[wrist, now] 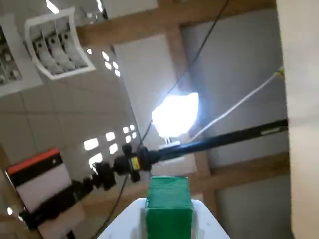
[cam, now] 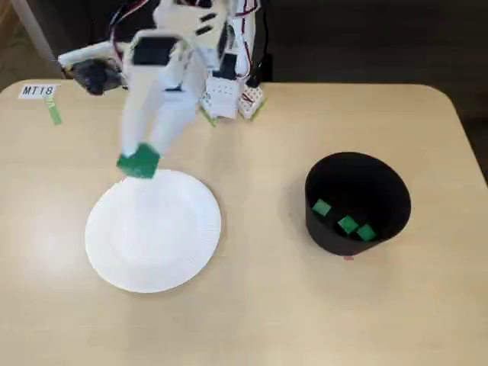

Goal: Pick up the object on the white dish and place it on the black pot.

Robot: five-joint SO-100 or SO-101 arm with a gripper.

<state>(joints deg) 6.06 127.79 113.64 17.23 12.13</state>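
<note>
Cube [wrist: 168, 206], bright green and blocky, sat clamped between the white plastic fingers of the claw [cam: 139, 163], lifted high above the table. The carry step seemed underway; next the arm would need to swing across the pale wooden surface [cam: 259, 290] to the matte black pot [cam: 357, 204], where three like cubes [cam: 348, 223] lay.

Pale wooden table [cam: 274, 305] with white dish [cam: 152, 232], black pot [cam: 357, 204], label [cam: 38, 91]
</note>
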